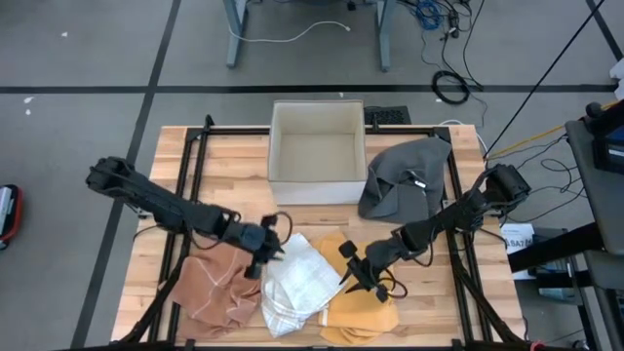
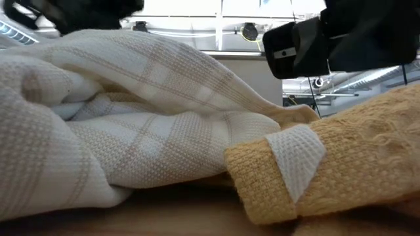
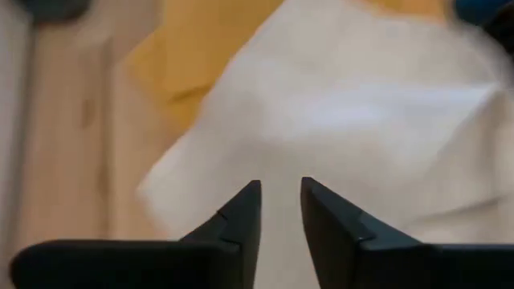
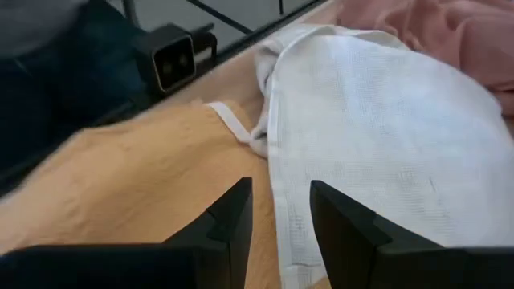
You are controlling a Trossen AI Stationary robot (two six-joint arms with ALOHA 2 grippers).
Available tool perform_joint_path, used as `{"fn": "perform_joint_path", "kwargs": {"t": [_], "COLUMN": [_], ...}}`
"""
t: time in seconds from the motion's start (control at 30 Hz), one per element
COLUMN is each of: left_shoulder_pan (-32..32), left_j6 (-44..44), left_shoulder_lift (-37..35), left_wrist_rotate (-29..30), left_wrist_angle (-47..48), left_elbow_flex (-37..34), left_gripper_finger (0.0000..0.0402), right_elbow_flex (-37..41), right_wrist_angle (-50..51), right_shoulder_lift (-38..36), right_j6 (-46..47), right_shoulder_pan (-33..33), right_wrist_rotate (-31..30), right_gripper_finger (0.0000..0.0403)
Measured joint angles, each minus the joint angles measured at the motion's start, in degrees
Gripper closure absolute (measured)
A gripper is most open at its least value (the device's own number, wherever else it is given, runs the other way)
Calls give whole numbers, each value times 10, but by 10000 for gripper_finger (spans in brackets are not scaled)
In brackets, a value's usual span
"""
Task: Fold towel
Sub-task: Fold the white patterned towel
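Left gripper (image 1: pixel 276 250) and right gripper (image 1: pixel 350 276), jaws slightly parted and empty, hover over the crumpled white checked towel (image 1: pixel 292 283) on the desk (image 1: pixel 244 156).

Apart from a few letters on a white label to the right of the desk, no text, label, brand, number or sign can be read anywhere.
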State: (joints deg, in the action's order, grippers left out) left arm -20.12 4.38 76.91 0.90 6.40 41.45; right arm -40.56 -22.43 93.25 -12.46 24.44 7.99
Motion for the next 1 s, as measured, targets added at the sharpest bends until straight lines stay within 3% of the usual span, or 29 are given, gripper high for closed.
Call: {"fn": "perform_joint_path", "kwargs": {"t": [0.23, 0.47, 0.63, 0.7, 0.8, 1.0], "left_shoulder_pan": [-82, -134, -146, -145, -145, -145], "left_j6": [25, 72, 70, 57, 34, -32], "left_shoulder_lift": [15, 46, 62, 61, 56, 55], "left_wrist_rotate": [41, 94, 103, 104, 105, 124], "left_wrist_angle": [-114, -136, -151, -152, -150, -152], "left_elbow_flex": [0, 0, 0, 0, 2, 21], "left_gripper_finger": [235, 220, 220, 219, 219, 219], "right_elbow_flex": [0, -11, -54, -76, -120, -234], "right_wrist_angle": [-6, -34, -8, 34, 107, 357], "right_shoulder_lift": [37, 81, 87, 81, 60, -5], "right_j6": [-31, -48, -75, -98, -114, -121], "right_shoulder_pan": [20, 19, 24, 29, 33, 29], "right_wrist_rotate": [-67, -153, -169, -169, -185, -223], "right_gripper_finger": [288, 291, 357, 390, 396, 400]}}
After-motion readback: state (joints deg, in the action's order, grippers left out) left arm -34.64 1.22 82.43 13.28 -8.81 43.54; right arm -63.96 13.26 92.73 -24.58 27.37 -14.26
